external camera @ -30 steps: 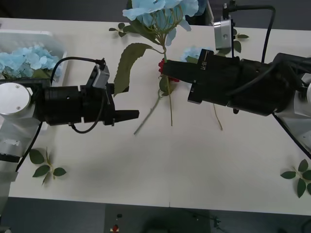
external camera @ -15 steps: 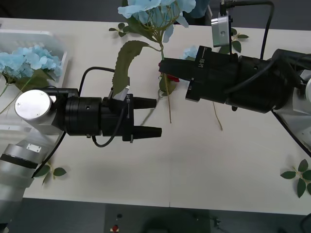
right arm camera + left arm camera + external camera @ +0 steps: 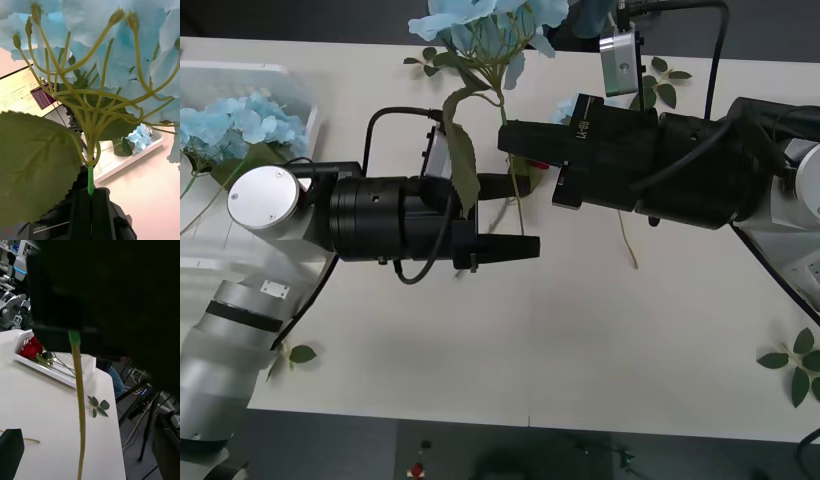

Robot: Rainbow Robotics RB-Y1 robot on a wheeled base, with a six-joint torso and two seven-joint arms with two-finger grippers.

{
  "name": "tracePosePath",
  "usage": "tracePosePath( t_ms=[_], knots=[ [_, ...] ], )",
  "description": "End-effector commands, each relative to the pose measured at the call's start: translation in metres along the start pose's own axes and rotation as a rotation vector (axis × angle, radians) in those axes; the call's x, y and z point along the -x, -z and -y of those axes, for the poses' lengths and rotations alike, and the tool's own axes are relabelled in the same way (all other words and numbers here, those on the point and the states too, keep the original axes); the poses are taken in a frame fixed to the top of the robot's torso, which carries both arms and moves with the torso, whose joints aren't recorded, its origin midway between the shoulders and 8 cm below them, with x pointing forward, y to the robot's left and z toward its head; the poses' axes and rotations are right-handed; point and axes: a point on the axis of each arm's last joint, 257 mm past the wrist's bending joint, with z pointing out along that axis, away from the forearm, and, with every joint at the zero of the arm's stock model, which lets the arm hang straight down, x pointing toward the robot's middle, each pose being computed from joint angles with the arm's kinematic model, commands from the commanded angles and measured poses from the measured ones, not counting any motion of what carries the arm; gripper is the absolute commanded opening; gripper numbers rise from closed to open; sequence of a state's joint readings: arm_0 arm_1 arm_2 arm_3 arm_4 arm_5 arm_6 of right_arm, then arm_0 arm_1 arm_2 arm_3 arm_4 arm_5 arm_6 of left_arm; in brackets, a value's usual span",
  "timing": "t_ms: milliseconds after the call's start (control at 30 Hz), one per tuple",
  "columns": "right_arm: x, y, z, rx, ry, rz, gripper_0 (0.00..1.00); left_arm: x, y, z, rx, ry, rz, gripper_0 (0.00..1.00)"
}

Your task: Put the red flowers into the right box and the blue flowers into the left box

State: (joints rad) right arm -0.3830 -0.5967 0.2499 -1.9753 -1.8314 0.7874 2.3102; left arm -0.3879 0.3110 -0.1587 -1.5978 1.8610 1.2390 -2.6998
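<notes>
Right gripper (image 3: 508,140), upper centre of the front view, is clamped on the stem of a blue flower (image 3: 485,22) — the right wrist view shows both black fingers (image 3: 80,213) pressed together on the green stem just under the branching head (image 3: 112,48). The bloom rides at the top edge of the front view, above the table (image 3: 600,340); its stem hangs down past the gripper and one large leaf (image 3: 463,160) droops across the left arm.

Left gripper (image 3: 515,215) sits mid-frame in the front view, fingers spread and holding nothing, one finger on each side of the hanging stem (image 3: 78,397). Looks like a handover is being set up.

The left box (image 3: 240,75) lies at the upper left of the front view with blue flowers (image 3: 235,120) already in it. The right box (image 3: 56,369), seen in the left wrist view, holds red flowers (image 3: 33,347). Another blue flower (image 3: 565,108) and a red bloom, mostly hidden, lie on the table under the right arm.

Risks from here:
- Stem is thin and flexible — if the left fingers close off-centre it could slip out sideways and the flower drops once the right lets go.
- Drooping leaf lies over the left wrist; it may get pinched or snag, tugging the stem during transfer.
- Both arms are very close; a small misjudged move could knock them together.
- Top-heavy head could swing on a low grip and catch the box rim.
</notes>
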Motion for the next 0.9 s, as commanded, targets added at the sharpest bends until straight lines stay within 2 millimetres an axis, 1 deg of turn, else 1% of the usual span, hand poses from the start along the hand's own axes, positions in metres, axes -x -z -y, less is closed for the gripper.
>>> tracePosePath(
  t_ms=[33, 67, 100, 133, 167, 200, 233, 300, 333, 733, 800, 833, 867, 900],
  knots=[
    [0.018, -0.004, -0.006, 0.013, 0.04, 0.034, 0.0, 0.022, -0.009, 0.002, -0.016, -0.042, 0.028, 0.99],
    [0.018, -0.004, -0.006, 0.013, 0.04, 0.033, 0.0, 0.021, -0.01, 0.002, -0.016, -0.041, 0.028, 0.94],
    [0.017, -0.004, -0.007, 0.013, 0.04, 0.034, 0.0, 0.021, -0.011, 0.002, -0.016, -0.04, 0.028, 0.93],
    [0.018, -0.004, -0.007, 0.014, 0.039, 0.033, 0.0, 0.02, -0.012, 0.003, -0.017, -0.038, 0.027, 0.87],
    [0.018, -0.004, -0.006, 0.013, 0.04, 0.034, 0.0, 0.019, -0.014, 0.003, -0.016, -0.037, 0.025, 0.74],
    [0.018, -0.004, -0.007, 0.013, 0.04, 0.035, 0.0, 0.018, -0.015, 0.002, -0.013, -0.035, 0.024, 0.64],
    [0.017, -0.004, -0.007, 0.015, 0.039, 0.033, 0.0, 0.017, -0.016, 0.002, -0.011, -0.035, 0.024, 0.45],
    [0.018, -0.004, -0.007, 0.014, 0.039, 0.035, 0.0, 0.015, -0.018, 0.001, -0.007, -0.036, 0.017, 0.11],
    [0.018, -0.004, -0.007, 0.014, 0.04, 0.034, 0.0, 0.014, -0.018, 0.0, -0.003, -0.038, 0.015, 0.01],
    [0.017, -0.004, -0.007, 0.014, 0.035, 0.033, 0.0, 0.011, -0.015, -0.008, 0.031, -0.043, 0.005, 0.0],
    [0.018, -0.004, -0.006, 0.013, 0.029, 0.034, 0.38, 0.012, -0.014, -0.01, 0.036, -0.043, 0.007, 0.0],
    [0.018, -0.004, -0.006, 0.012, 0.028, 0.035, 0.74, 0.014, -0.012, -0.011, 0.04, -0.044, 0.01, 0.0],
    [0.018, -0.004, -0.006, 0.012, 0.026, 0.035, 0.9, 0.014, -0.011, -0.012, 0.043, -0.046, 0.01, 0.0],
    [0.018, -0.004, -0.006, 0.013, 0.026, 0.034, 1.0, 0.016, -0.01, -0.013, 0.046, -0.046, 0.014, 0.0]
  ],
)
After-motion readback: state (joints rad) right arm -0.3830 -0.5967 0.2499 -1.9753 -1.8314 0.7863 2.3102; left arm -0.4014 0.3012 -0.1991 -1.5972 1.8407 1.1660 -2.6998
